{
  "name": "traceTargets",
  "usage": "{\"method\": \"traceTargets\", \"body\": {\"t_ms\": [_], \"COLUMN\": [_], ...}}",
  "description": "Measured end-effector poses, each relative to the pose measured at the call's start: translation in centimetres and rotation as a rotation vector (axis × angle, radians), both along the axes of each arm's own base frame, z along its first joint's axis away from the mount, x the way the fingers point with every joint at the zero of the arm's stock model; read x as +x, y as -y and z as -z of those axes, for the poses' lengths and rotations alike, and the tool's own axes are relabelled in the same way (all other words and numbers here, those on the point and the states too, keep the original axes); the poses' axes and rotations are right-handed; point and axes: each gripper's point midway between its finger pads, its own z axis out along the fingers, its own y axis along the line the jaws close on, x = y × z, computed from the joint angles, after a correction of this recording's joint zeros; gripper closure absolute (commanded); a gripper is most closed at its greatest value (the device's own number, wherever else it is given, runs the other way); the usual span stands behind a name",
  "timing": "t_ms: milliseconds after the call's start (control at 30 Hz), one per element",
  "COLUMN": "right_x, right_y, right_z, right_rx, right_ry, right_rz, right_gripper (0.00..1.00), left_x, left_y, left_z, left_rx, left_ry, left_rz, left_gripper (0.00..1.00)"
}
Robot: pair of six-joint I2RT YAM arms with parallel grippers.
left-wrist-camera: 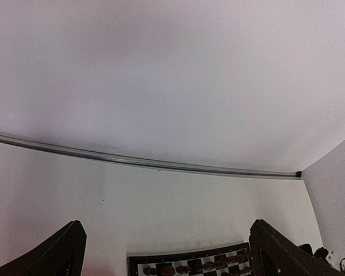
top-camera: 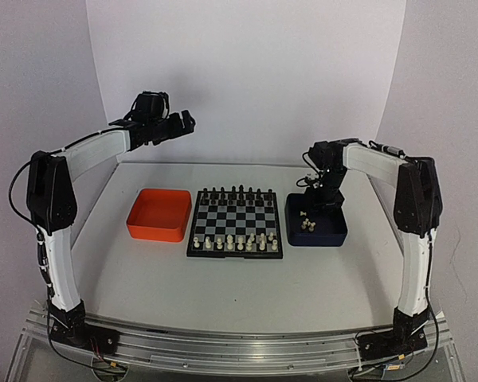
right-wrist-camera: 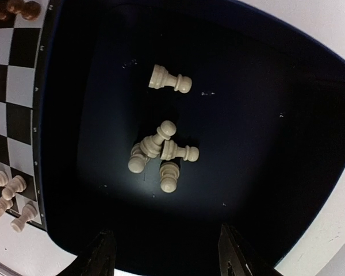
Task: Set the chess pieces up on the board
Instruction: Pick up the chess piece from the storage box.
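Top view: the board [top-camera: 236, 224] sits mid-worktop, square to the near edge of the table [top-camera: 223, 294]. An orange tray [top-camera: 157, 215] lies just beside it toward the left edge. A dark blue tray [top-camera: 316, 227] lies just beside it toward the right edge.

Black pieces [top-camera: 235, 193] line the board's two far rows. Some of the cream chess pieces [top-camera: 239, 240] stand on its two near rows, with gaps.

Right wrist view: five more cream pieces in the blue tray, some tipped over. One [right-wrist-camera: 169, 79] lies alone. Four [right-wrist-camera: 178, 152] are bunched together, touching or overlapping.

Right gripper [right-wrist-camera: 167, 256]: hangs low over the blue tray, at the tray's far side in the top view. Fingers are spread, nothing between them, and clear of the pieces.

Left gripper [left-wrist-camera: 167, 253]: held high over the far left corner of the worktop, well apart from the board. Fingers are spread wide and empty. Its camera looks toward the back wall, with only the board's edge low in view.
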Motion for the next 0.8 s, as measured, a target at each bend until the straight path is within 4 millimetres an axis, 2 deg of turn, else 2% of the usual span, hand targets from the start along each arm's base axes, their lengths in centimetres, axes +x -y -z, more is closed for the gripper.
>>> {"method": "traceTargets", "body": {"t_ms": [167,300,533,700,800], "right_x": [-0.2,-0.3,0.1,0.6,0.8], "right_y": [0.5,0.7,0.4,0.2,0.1], "right_z": [2.9,4.0,4.7,4.9,5.2], "right_rx": [-0.020,-0.022,-0.018,-0.016,-0.016], "right_ry": [-0.069,-0.100,-0.111,-0.106,-0.111], "right_rz": [0.025,0.037,0.039,0.034,0.027], "right_gripper": [0.57,0.63,0.66,0.76,0.76], "left_x": [0.5,0.5,0.8,0.8,0.8], "left_y": [0.0,0.0,0.2,0.2,0.2], "left_z": [0.6,1.0,1.1,1.4,1.4], "left_rx": [-0.006,-0.008,-0.016,-0.023,-0.027], "left_ry": [-0.013,-0.027,-0.029,-0.040,-0.043], "left_rz": [-0.014,-0.018,-0.020,-0.024,-0.025], "left_gripper": [0.00,0.00,0.00,0.00,0.00]}}
